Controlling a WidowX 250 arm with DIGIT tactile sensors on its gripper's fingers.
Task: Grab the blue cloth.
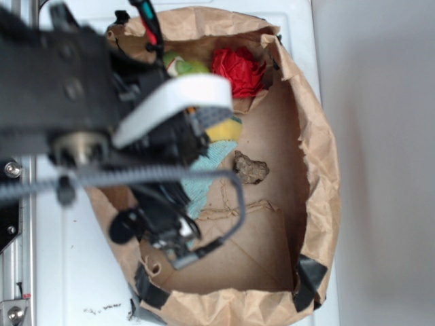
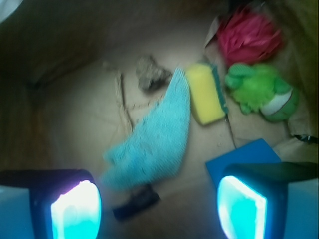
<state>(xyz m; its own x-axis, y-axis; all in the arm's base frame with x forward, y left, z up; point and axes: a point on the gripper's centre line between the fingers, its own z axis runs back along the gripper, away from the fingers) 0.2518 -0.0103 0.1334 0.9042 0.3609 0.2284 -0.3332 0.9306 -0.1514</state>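
Note:
The blue cloth (image 2: 154,139) is a fuzzy teal rag lying flat and elongated on the brown paper floor. In the wrist view it runs from the centre down toward the lower left. My gripper (image 2: 159,204) hangs above its near end, open, with nothing between the jaws. The two fingertips (image 2: 75,211) sit far apart at the bottom corners. In the exterior view my arm (image 1: 102,115) covers most of the cloth (image 1: 211,170), and only its right part shows.
Everything lies inside a brown paper bag tray with raised walls (image 1: 316,156). Next to the cloth are a yellow sponge (image 2: 206,94), a brown lump (image 2: 151,74), a hard blue block (image 2: 244,157) and a small black piece (image 2: 137,201). A red pom (image 2: 249,37) and a green plush (image 2: 259,92) lie beyond.

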